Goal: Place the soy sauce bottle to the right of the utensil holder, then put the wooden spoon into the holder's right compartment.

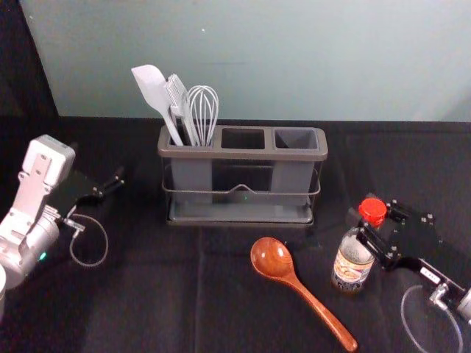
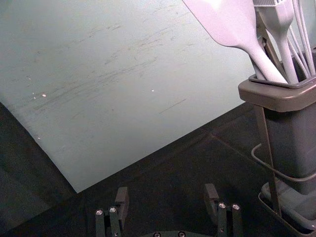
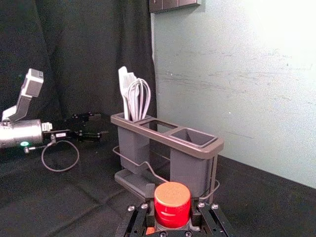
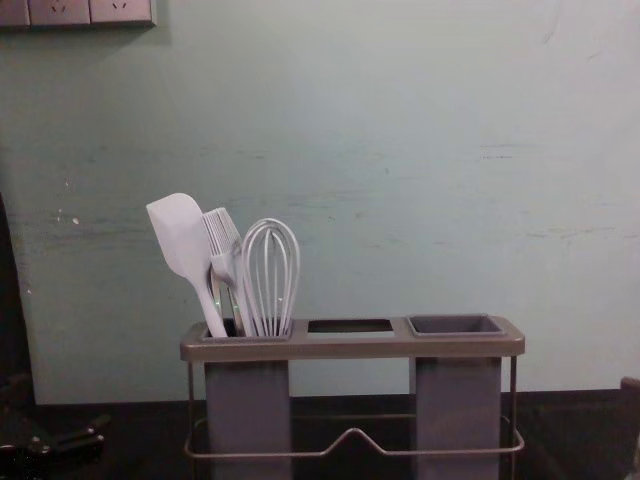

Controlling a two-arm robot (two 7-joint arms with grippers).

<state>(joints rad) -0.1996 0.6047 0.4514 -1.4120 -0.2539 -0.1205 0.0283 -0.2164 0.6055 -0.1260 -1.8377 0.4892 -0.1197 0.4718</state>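
Soy sauce bottle (image 1: 353,259) is sitting in the right gripper (image 1: 366,225), fingers pinching it just under the red cap; it's standing nearer the robot than the utensil holder (image 1: 239,213), off to its right. Bottle placing is the step in hand, looks like. Next move is calling for carrying it forward beside the holder's right end, keeping it upright, then letting go. Left gripper (image 2: 167,191) is idling left of the holder, fingers spread. Counting: one bottle, one wooden spoon (image 1: 272,259) lying on the cloth (image 1: 147,294), one holder, three openings, one spatula (image 4: 182,235), one brush (image 4: 226,250), one whisk (image 4: 270,275).
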